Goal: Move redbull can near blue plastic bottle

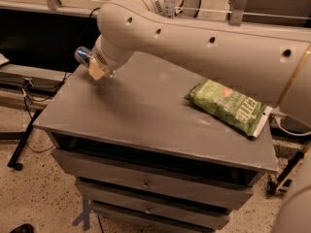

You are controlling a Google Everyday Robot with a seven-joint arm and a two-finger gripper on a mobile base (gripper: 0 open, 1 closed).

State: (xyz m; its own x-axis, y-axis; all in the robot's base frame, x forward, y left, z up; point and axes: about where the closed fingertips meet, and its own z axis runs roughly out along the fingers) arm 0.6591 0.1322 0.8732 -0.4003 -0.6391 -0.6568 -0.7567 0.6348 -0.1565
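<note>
The redbull can (83, 56), blue with a shiny metal end, lies sideways in my gripper (97, 70) over the back left corner of the grey table (126, 115). The gripper is shut on the can, which sticks out to its left. The tan fingertips (95, 72) point down just above the tabletop. The blue plastic bottle (168, 1), clear with a pale label, stands upright on the table near its back edge. My arm hides its lower part. The can is well to the left of the bottle.
A green chip bag (227, 106) lies on the table's right side. My large white arm (204, 47) spans the back of the table. Drawers (146, 183) sit below the tabletop. A dark shelf and cables are at the left.
</note>
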